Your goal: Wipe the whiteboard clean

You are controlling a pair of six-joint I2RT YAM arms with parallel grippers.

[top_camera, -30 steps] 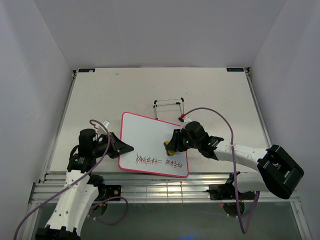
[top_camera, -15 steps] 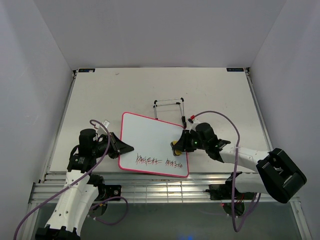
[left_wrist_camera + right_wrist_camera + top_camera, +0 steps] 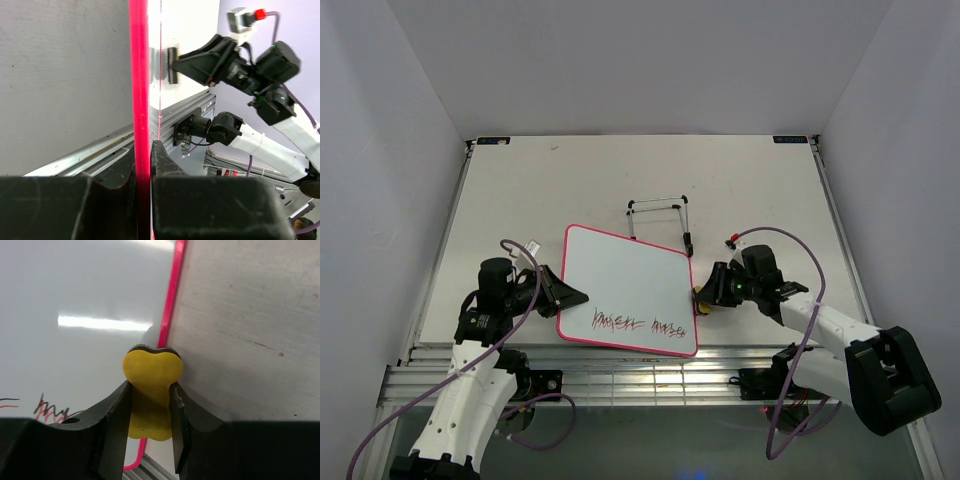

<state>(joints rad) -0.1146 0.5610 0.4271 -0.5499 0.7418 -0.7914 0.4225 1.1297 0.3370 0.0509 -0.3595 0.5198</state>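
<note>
Nearest us, red and black scribbles (image 3: 640, 323) line the near edge of the whiteboard (image 3: 625, 270), which is tilted, its left side held up off the tabletop (image 3: 570, 180). The left tool (image 3: 143, 167) is clamped on its left rim. The right tool (image 3: 151, 400) pinches a yellow eraser (image 3: 151, 372) (soft, waisted, dark-felted below) over the thin pink frame (image 3: 171, 295). We would bring it down onto the scribbles, felt flat, and sweep with even pressure. Farther off the board is glossy white, with a thin black wire stand (image 3: 658, 203) beyond it.
</note>
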